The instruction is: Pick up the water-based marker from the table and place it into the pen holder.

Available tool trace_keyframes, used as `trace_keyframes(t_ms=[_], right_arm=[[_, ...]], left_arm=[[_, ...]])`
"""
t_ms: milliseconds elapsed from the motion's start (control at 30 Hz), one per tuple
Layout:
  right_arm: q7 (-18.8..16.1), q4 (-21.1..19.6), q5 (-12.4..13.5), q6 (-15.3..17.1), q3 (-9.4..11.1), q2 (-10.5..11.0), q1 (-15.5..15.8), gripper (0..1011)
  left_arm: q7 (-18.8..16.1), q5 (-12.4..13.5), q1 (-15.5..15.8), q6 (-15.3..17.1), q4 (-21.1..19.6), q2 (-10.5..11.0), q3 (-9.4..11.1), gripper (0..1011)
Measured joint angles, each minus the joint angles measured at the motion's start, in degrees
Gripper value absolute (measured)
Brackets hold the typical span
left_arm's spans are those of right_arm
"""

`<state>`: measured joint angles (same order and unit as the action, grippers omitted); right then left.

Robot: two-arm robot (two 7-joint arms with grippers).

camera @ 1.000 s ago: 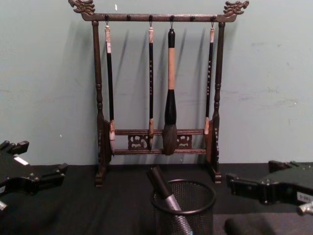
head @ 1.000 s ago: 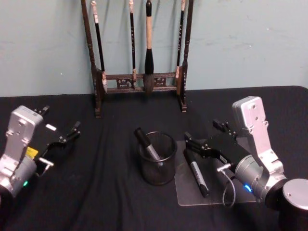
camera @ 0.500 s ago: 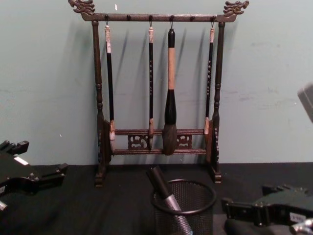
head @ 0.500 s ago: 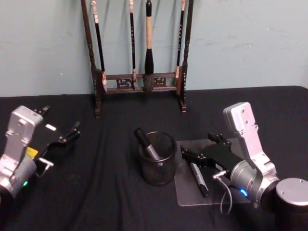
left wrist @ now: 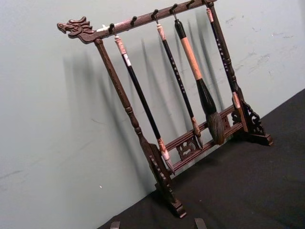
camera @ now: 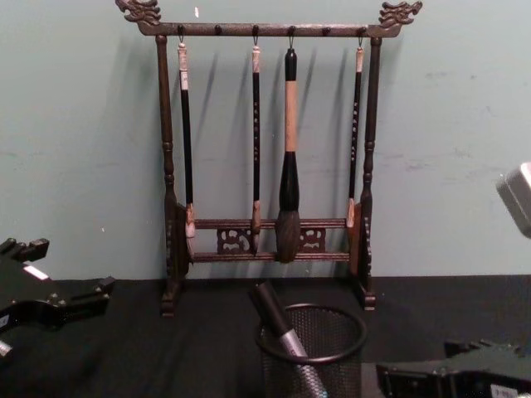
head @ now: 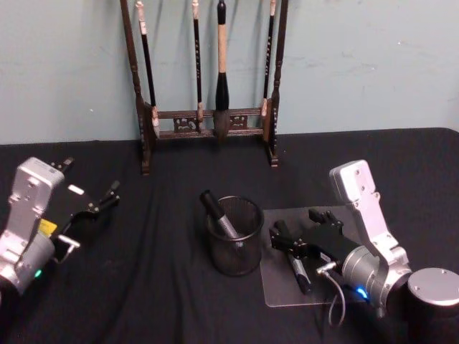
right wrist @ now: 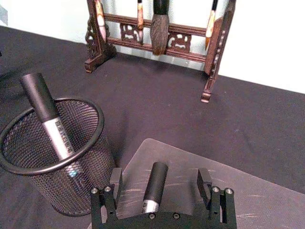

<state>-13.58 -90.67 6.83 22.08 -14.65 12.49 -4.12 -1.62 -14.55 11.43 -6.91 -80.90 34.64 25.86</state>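
A black and grey water-based marker (head: 297,271) lies on a clear mat (head: 276,288) right of the pen holder (head: 235,238). The pen holder is a round black mesh cup with another marker (head: 218,213) leaning inside it. My right gripper (head: 297,228) is open and low over the mat. In the right wrist view the marker (right wrist: 155,183) lies between the two fingers (right wrist: 116,180), touching neither. The pen holder (right wrist: 52,157) stands just beside it. My left gripper (head: 87,179) rests open at the table's left.
A tall dark wooden brush rack (head: 208,122) with hanging brushes stands at the back against the wall, behind the holder. Black cloth (head: 158,287) covers the table. The cup's rim (camera: 311,336) sits close to my right gripper's left finger.
My right gripper has come down and turned a little over the mat, so its fingers now straddle the lying marker. The left arm has not moved.
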Motion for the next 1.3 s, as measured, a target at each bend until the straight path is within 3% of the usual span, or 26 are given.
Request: trace_keyframes(t_ms=[1300], right_arm=[[-1.11, 3.63, -1.22, 0.74, -1.73, 0.36, -0.7, 1002]], left_arm=[[0.0, 0.0, 0.0, 0.0, 0.0, 0.0, 0.0, 1009]])
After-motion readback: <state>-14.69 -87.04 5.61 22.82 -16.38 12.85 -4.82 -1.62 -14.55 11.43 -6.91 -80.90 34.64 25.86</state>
